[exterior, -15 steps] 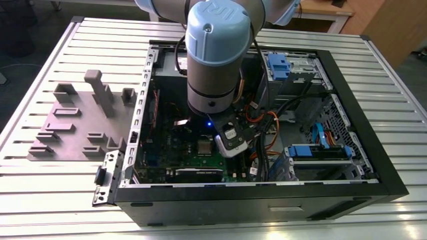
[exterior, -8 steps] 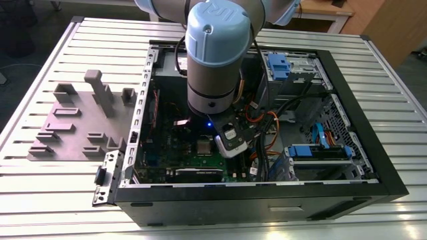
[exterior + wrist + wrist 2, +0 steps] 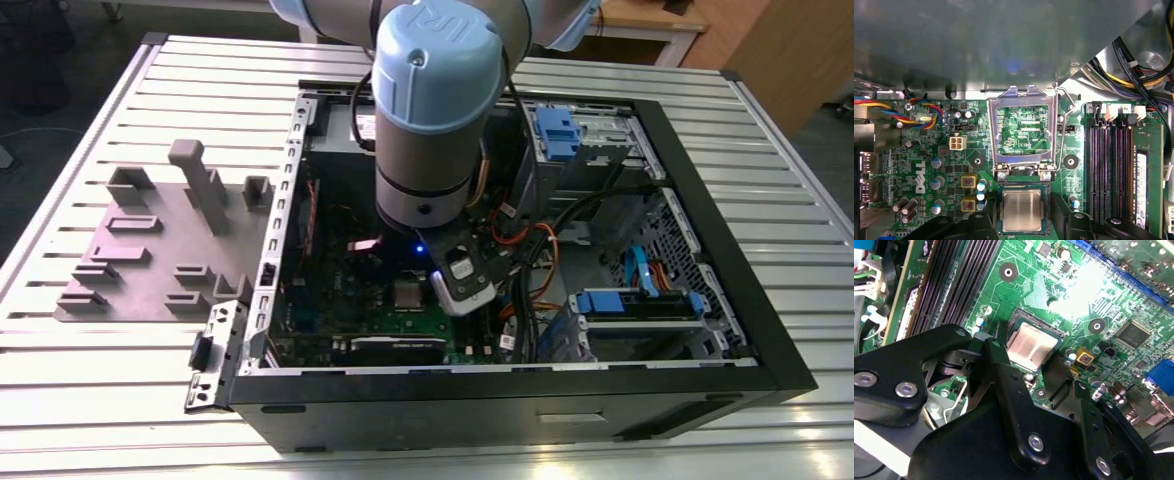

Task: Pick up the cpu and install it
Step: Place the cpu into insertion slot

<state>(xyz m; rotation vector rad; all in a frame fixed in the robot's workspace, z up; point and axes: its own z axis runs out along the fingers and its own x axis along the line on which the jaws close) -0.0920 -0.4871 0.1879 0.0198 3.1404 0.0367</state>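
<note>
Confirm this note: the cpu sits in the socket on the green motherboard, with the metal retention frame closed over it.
Not quite. The cpu sits in the socket on the green motherboard, but the metal retention frame is swung open, off it; the first wrist view shows the silvery top uncovered.

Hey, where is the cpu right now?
In both wrist views the cpu sits in the socket of the green motherboard, right beside the opened metal retention frame.
</note>
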